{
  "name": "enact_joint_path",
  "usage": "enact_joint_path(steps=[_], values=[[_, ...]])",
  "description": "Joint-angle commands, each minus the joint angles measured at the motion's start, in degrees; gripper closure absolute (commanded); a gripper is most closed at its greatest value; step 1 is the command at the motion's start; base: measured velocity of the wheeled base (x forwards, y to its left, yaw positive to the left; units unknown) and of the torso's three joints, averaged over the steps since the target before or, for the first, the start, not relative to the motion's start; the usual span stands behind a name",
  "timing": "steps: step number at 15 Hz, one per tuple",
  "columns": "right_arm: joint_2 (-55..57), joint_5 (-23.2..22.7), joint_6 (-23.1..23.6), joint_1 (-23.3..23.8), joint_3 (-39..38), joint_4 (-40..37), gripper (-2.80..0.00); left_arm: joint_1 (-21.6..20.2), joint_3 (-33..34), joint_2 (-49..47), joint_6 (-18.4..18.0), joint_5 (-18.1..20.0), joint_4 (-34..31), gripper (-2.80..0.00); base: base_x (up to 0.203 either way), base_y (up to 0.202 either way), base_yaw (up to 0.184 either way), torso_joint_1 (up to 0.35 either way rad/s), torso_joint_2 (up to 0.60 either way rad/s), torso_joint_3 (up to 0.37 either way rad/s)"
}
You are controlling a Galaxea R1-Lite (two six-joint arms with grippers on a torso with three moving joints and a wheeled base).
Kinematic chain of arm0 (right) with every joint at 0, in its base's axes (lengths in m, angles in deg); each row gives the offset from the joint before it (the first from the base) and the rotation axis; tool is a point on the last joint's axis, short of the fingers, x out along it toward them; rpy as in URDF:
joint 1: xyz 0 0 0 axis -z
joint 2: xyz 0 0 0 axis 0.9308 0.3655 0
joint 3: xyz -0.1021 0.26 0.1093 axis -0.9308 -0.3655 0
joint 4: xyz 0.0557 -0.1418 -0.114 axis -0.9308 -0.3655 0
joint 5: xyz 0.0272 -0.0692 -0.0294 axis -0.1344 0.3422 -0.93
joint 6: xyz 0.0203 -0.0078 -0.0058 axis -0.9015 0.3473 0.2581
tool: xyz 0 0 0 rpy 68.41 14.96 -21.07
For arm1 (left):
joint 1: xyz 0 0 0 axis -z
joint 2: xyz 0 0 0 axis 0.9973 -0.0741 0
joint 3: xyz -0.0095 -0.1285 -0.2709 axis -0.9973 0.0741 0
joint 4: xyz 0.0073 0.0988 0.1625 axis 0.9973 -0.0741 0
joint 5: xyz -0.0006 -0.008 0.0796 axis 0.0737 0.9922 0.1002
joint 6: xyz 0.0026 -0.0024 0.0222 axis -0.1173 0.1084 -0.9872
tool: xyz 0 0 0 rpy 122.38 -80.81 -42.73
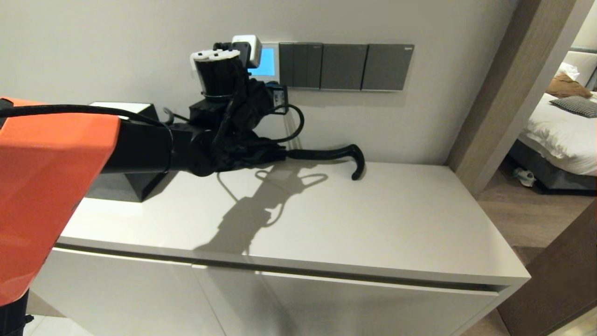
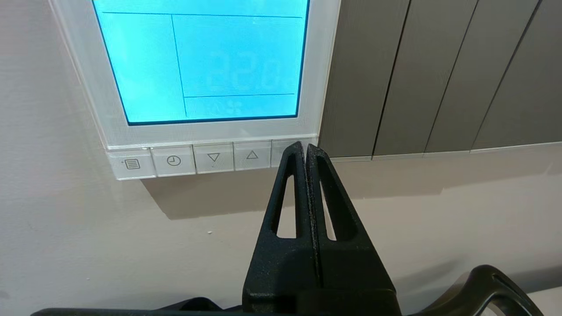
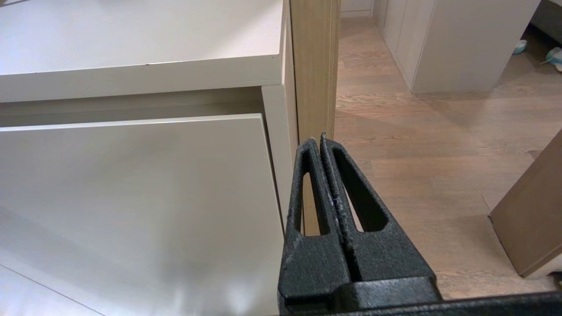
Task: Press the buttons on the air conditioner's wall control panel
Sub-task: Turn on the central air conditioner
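Left gripper (image 2: 306,147), black fingers pressed together holding nothing, tip at the rightmost of the small pale grey buttons (image 2: 213,158). Judgement: push straight in, lightly, without sliding onto the neighbour. White-framed blue-screen wall control panel (image 2: 320,66) sits at 11 o'clock from the tip. Right gripper (image 3: 318,141) parked low beside the cabinet, fingers together.

white square wall control panel (image 2: 199,131), blue screen lit; pale buttons (image 2: 193,159) in row along lower edge.
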Motion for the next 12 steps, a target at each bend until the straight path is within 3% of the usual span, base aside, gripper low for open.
enact_joint_path(steps=[1, 3, 5, 12], values=[[0.1, 0.0, 0.0, 0.0, -0.2, 0.0, 0.0, 0.0, 0.0, 0.0, 0.0, -0.1, 0.2, 0.0, 0.0, 0.0, 0.0, 0.0, 0.0, 0.0], [0.0, 0.0, 0.0, 0.0, -0.2, 0.0, 0.0, 0.2, 1.7, 1.3, 0.1, -0.1, 0.9, 0.0, 0.0, 0.0, 0.0, 0.0, 0.0, 0.0], [0.0, 0.0, 0.0, 0.0, -0.2, 0.0, 0.0, 1.6, 7.5, 5.4, 0.1, 0.0, 3.6, 0.0, 0.0, 0.0, 0.0, 0.0, 0.0, 0.0], [0.0, 0.0, 0.0, 0.0, -0.2, 0.0, 0.0, 2.5, 10.5, 8.1, 0.1, 0.0, 4.8, 0.0, 0.0, 0.0, 0.0, 0.0, 0.0, 0.0]])
